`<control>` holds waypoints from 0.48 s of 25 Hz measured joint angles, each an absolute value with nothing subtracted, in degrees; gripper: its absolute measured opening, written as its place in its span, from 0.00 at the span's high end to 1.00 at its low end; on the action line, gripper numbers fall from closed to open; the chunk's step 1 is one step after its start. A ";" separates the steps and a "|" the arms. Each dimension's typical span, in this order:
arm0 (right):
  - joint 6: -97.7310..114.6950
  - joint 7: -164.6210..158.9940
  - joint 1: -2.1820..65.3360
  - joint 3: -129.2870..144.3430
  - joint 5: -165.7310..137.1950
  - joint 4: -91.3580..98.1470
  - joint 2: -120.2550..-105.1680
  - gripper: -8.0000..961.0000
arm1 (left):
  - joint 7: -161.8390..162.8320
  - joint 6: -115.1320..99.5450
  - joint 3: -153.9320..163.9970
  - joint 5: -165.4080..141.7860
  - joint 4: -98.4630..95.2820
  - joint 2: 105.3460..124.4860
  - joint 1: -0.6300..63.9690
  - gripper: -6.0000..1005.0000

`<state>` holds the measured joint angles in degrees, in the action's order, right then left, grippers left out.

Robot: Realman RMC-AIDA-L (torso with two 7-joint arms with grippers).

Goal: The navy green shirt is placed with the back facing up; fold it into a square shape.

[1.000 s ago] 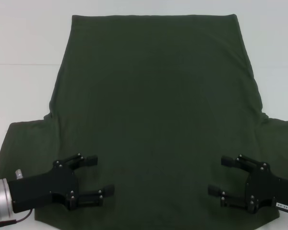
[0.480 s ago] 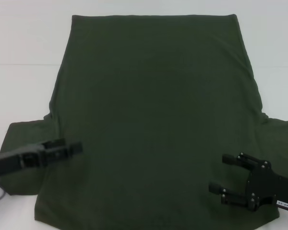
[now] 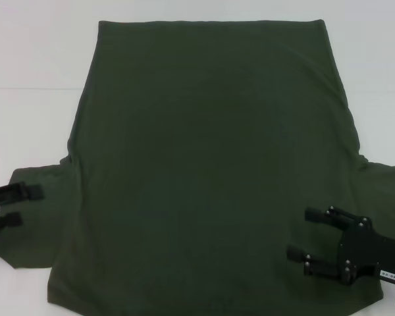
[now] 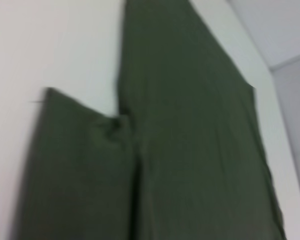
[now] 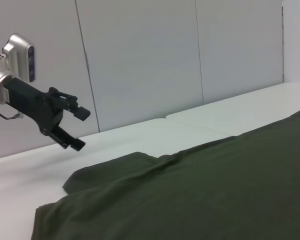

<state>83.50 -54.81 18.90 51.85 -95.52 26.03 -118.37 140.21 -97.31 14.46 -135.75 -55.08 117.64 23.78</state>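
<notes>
The navy green shirt (image 3: 210, 158) lies spread flat on the white table, hem at the far side, both short sleeves out to the sides near me. It also shows in the left wrist view (image 4: 190, 150) and the right wrist view (image 5: 215, 190). My left gripper (image 3: 30, 204) is open and empty at the picture's left edge, over the left sleeve (image 3: 33, 224). The right wrist view shows the left gripper (image 5: 82, 130) held in the air above the table. My right gripper (image 3: 298, 233) is open and empty over the shirt's near right part.
The white table (image 3: 26, 99) shows bare on both sides of the shirt and beyond its far edge. Grey wall panels (image 5: 140, 60) stand behind the table. No other objects are in view.
My left gripper has swung left from the shirt's near left part out over the left sleeve, staying open. The right gripper has hardly moved. The shirt lies as before.
</notes>
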 joint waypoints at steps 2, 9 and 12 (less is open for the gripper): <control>83.42 -54.82 18.90 51.85 -95.56 26.27 -118.40 0.08 | 143.31 -97.51 12.79 -138.64 -55.65 116.96 24.02 0.06; 83.38 -54.84 18.94 51.85 -95.67 26.57 -118.55 0.08 | 147.86 -95.91 12.13 -149.47 -57.04 116.03 25.49 0.06; 83.53 -54.84 18.96 51.85 -95.69 26.60 -118.50 0.08 | 148.08 -94.42 12.12 -150.53 -56.40 115.99 25.64 0.06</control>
<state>83.53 -54.85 18.96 51.85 -95.70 26.60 -118.50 148.08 -94.42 12.12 -150.53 -56.40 115.99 25.64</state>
